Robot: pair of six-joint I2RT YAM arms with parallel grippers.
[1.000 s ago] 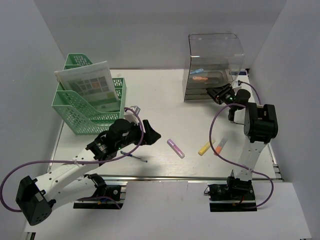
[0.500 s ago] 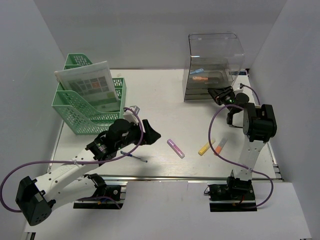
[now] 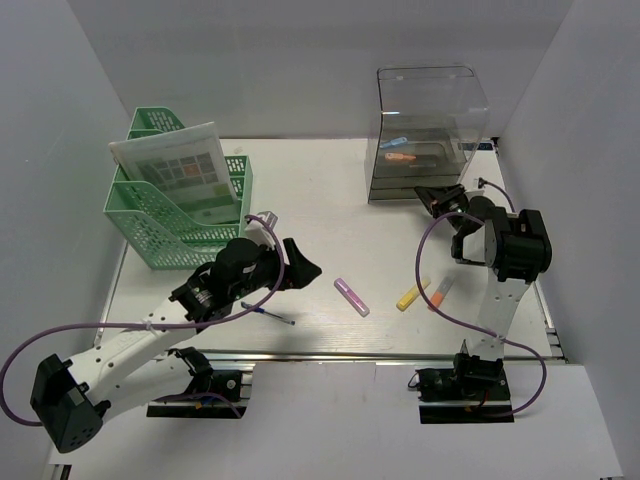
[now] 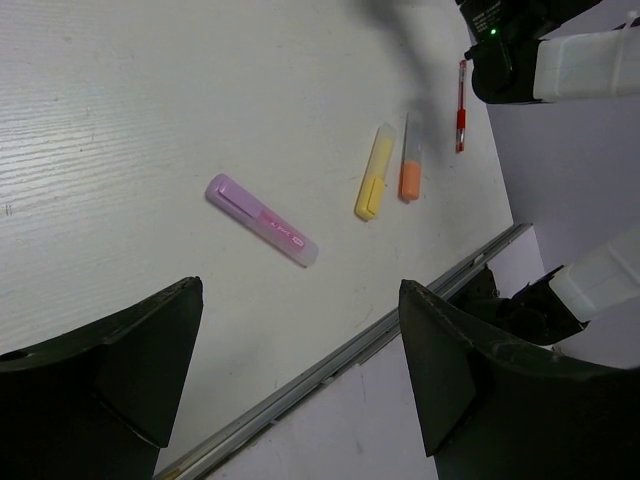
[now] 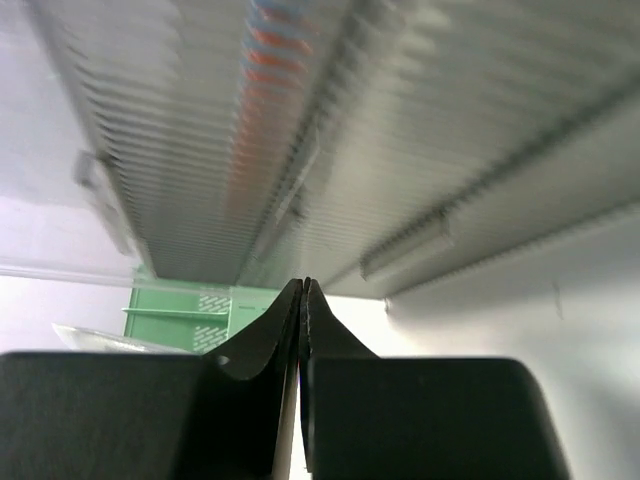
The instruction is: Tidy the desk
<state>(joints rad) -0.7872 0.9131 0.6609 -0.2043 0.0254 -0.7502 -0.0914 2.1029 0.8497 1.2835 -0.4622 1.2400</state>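
Observation:
The white desk point(image 3: 330, 190) has a silver rail point(image 3: 400, 354) along its front edge. My left gripper point(image 3: 305, 268) is open and empty, held above the desk left of a purple highlighter point(image 3: 351, 297). The left wrist view shows that highlighter point(image 4: 261, 220), a yellow one point(image 4: 373, 172), an orange one point(image 4: 410, 158) and a red pen point(image 4: 461, 105) ahead of the open fingers point(image 4: 130, 370). My right gripper point(image 3: 428, 192) is shut, its tips point(image 5: 303, 286) close to the front of the clear drawer box point(image 3: 430, 130).
A green mesh file tray point(image 3: 180, 205) holding papers stands at the back left. A thin dark pen point(image 3: 268, 314) lies under my left arm near the rail. The clear box holds blue and orange markers point(image 3: 398, 150). Grey walls close in the desk.
My right gripper has shifted slightly left along the front of the clear box and has closed. My left arm has barely moved.

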